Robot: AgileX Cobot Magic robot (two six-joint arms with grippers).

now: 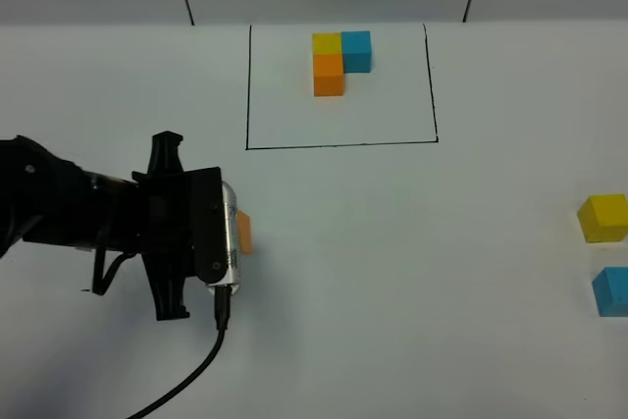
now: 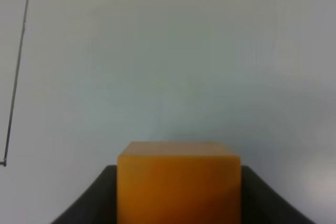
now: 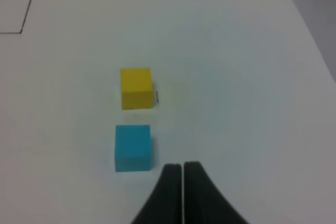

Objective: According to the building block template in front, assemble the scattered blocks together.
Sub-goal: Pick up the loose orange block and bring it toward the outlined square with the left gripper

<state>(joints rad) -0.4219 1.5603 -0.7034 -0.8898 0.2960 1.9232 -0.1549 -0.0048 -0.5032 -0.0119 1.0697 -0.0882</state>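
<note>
The template (image 1: pixel 339 63) is an L of yellow, blue and orange cubes inside a black drawn rectangle at the table's far middle. My left gripper (image 1: pixel 235 235) is at the left and is shut on the loose orange cube (image 1: pixel 244 233), which fills the bottom of the left wrist view (image 2: pixel 178 182) between the dark fingers. The loose yellow cube (image 1: pixel 602 217) and blue cube (image 1: pixel 612 290) lie at the right edge; they also show in the right wrist view, yellow (image 3: pixel 136 87), blue (image 3: pixel 132 147). My right gripper (image 3: pixel 182 170) is shut and empty beside the blue cube.
The black rectangle outline (image 1: pixel 340 144) marks the template area; its corner shows in the left wrist view (image 2: pixel 4 162) and in the right wrist view (image 3: pixel 21 31). A cable (image 1: pixel 182 380) hangs from the left arm over the white table.
</note>
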